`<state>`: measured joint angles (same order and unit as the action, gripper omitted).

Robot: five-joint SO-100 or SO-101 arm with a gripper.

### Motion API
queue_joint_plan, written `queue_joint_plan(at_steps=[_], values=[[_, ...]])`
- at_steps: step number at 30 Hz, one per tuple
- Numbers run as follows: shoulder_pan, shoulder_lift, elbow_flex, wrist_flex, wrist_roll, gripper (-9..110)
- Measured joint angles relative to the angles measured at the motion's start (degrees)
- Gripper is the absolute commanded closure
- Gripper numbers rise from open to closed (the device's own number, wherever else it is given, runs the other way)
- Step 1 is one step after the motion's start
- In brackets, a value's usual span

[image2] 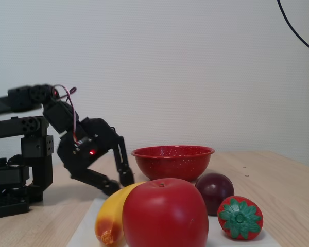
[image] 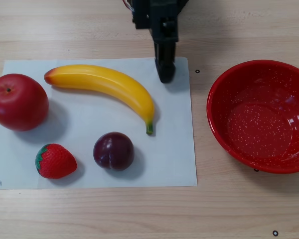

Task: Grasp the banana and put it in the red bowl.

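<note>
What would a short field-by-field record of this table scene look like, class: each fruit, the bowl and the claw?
banana: lies on the white paper sheet, untouched
apple: left end of the sheet in the other view
strawberry: below the apple in the other view
plum: right of the strawberry
red bowl: empty, on the bare wooden table right of the sheet
claw: tip at the sheet's top edge, beside the banana, holding nothing; open or shut unclear
</note>
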<state>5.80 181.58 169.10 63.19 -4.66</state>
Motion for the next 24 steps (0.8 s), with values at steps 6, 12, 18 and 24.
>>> queue_joint_plan(at_steps=[6,12,18,24], values=[[-2.7,-9.3,-13.3,7.6,0.0,101],[-7.0,-20.0,-29.2,17.0,1.1,101],[-13.2,-30.3,-43.3,24.5,3.8,101],[-19.2,-41.6,-57.6,32.4,5.7,101]])
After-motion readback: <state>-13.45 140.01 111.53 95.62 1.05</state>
